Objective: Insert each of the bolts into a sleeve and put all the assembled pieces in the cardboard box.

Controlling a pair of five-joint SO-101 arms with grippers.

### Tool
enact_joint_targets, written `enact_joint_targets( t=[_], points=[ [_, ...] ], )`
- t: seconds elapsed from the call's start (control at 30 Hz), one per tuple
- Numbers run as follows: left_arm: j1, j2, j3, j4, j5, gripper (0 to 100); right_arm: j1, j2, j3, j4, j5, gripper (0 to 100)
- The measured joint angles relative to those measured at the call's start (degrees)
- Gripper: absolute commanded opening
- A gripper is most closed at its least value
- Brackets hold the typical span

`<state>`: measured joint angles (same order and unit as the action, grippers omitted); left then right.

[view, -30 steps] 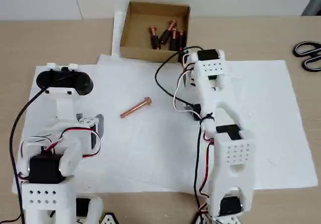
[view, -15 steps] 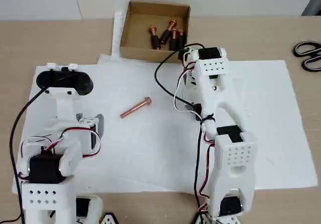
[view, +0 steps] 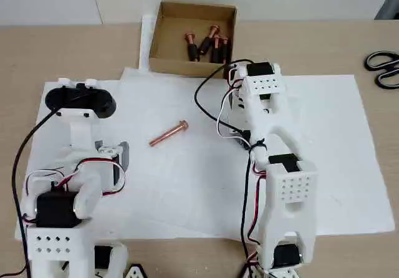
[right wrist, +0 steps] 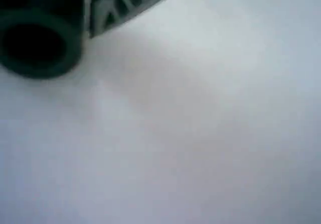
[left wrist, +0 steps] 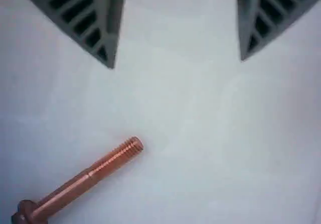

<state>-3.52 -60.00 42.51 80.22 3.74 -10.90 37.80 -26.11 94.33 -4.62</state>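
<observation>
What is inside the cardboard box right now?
Inside the cardboard box lie several copper bolts in dark sleeves, clustered toward one side. Their overlap hides the exact count.

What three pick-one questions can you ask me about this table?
1. Where is the loose bolt? A in the box; B on the white sheet; C on the scissors.
2. What colour is it? A green; B blue; C copper.
3. How is the left gripper? A open; B shut on the bolt; C shut on a sleeve.
Answers: 1 B, it lies flat on the sheet. 2 C, its shaft shines copper. 3 A, its fingers stand wide apart with nothing between them.
</observation>
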Motion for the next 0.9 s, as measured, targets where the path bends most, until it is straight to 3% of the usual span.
enact_joint_targets(
  t=[0.5, 0.73, 0.9],
  points=[
    [0.0, 0.0, 0.0, 0.0, 0.0, 15, -0.09, -1.23, 0.0, 0.53, 2.73, 1.3],
    [0.0, 1.41, -3.52, 2.11, -1.32, 16, 1.93, -15.38, 0.09, 2.9, 6.77, 0.4],
    [0.0, 13.01, -9.41, 3.16, -4.22, 15, 4.75, -26.46, 0.09, 3.25, 7.74, 0.4]
  ],
)
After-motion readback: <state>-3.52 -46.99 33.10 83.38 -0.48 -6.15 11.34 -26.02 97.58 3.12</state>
